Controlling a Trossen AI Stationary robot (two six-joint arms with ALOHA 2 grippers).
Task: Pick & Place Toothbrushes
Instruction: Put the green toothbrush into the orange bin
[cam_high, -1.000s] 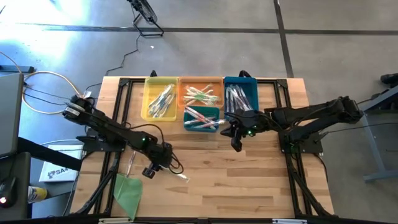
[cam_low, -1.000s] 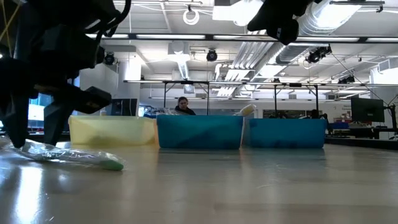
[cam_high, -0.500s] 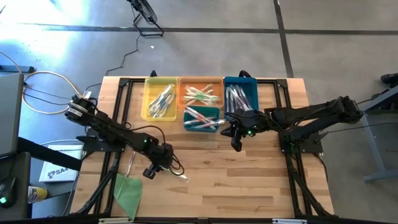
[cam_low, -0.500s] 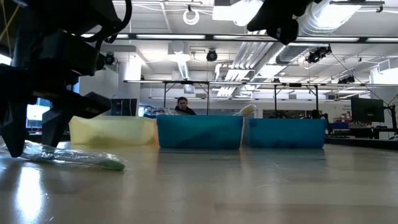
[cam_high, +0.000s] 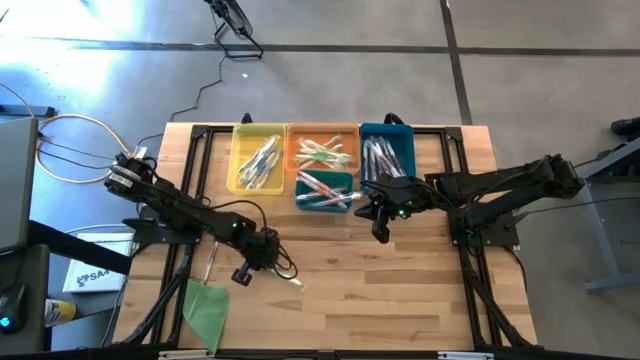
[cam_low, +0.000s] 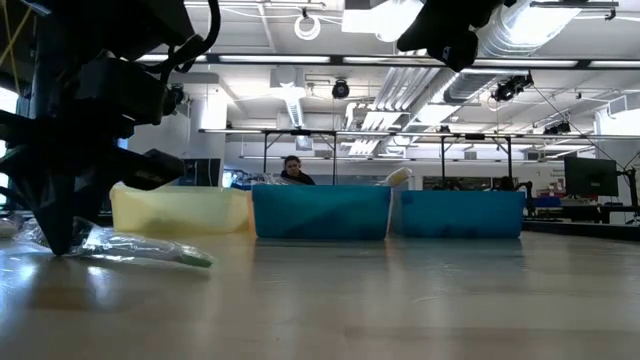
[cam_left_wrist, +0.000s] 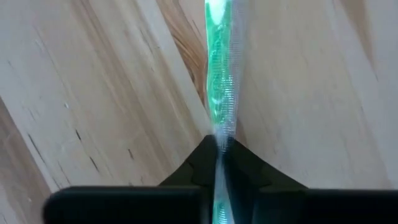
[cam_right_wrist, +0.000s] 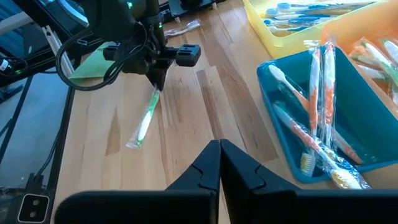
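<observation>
Overhead, the left gripper (cam_high: 268, 262) sits lower left of centre, the right gripper (cam_high: 380, 232) right of centre, its fingers pressed together. Low view: green toothbrush (cam_low: 150, 250) lies at left on the table (cam_low: 400, 300). Left wrist view: fingers (cam_left_wrist: 245, 168) pinch the wrapped toothbrush at bottom centre.

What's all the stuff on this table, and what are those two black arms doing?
Green clear-wrapped toothbrush: one, on the wooden table, clamped at one end by the left gripper.
Yellow plastic bin: one, far side, toothbrushes inside.
Orange plastic bin: one, beside the yellow, toothbrushes inside.
Small teal bin: one, in front of the orange, toothbrushes inside.
Blue plastic bin: one, rightmost, toothbrushes inside.
Flat green sheet: one, near left corner.
Left gripper: fingers shut on the toothbrush.
Right gripper: fingers shut, empty, raised near the bins.
</observation>
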